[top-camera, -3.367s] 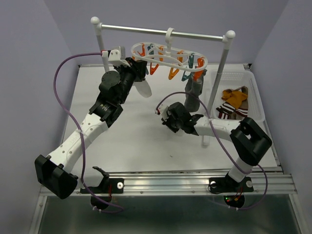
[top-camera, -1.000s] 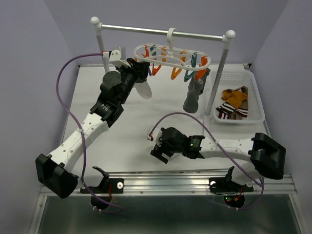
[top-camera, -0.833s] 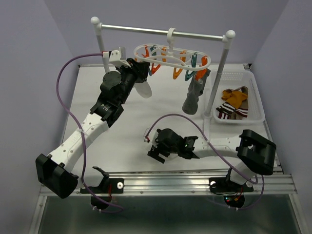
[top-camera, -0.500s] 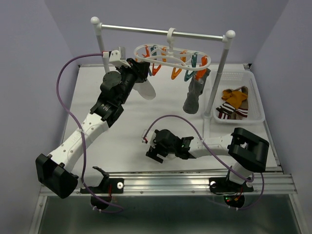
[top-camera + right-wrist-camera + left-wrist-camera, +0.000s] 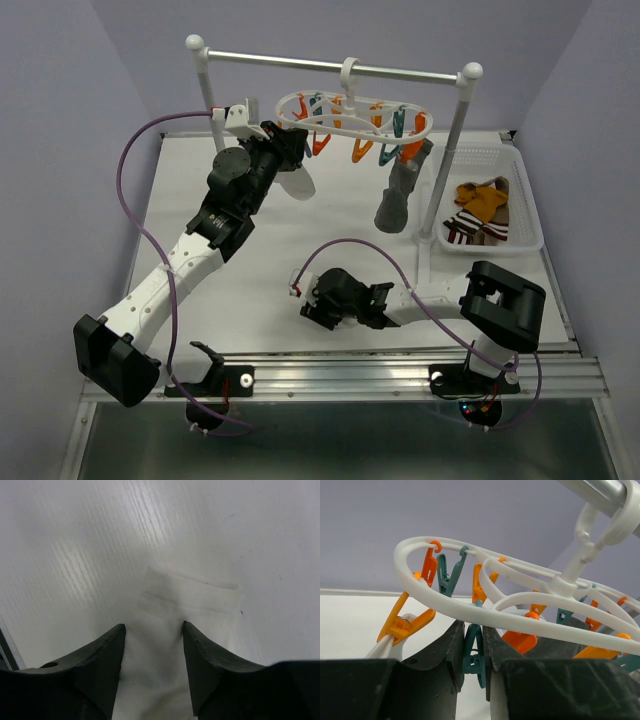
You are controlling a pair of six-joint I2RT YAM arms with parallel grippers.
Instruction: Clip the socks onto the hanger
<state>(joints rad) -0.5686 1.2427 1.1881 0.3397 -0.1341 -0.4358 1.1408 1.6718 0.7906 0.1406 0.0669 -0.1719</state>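
my left gripper (image 5: 472, 640) clenched on teal clip (image 5: 473, 665) at 9 o'clock end of hanger (image 5: 562, 585), I guess to spread it | right gripper (image 5: 152, 626) straddled white sock (image 5: 192, 600) at 6 o'clock on table (image 5: 270, 250), couldn't tell if gripped yet

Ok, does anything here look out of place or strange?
Yes: a white sock lies flat on the table near the front, away from the basket and the hanger. The right claw stands over it, jaws open at either side. The grey sock hangs from the hanger normally.
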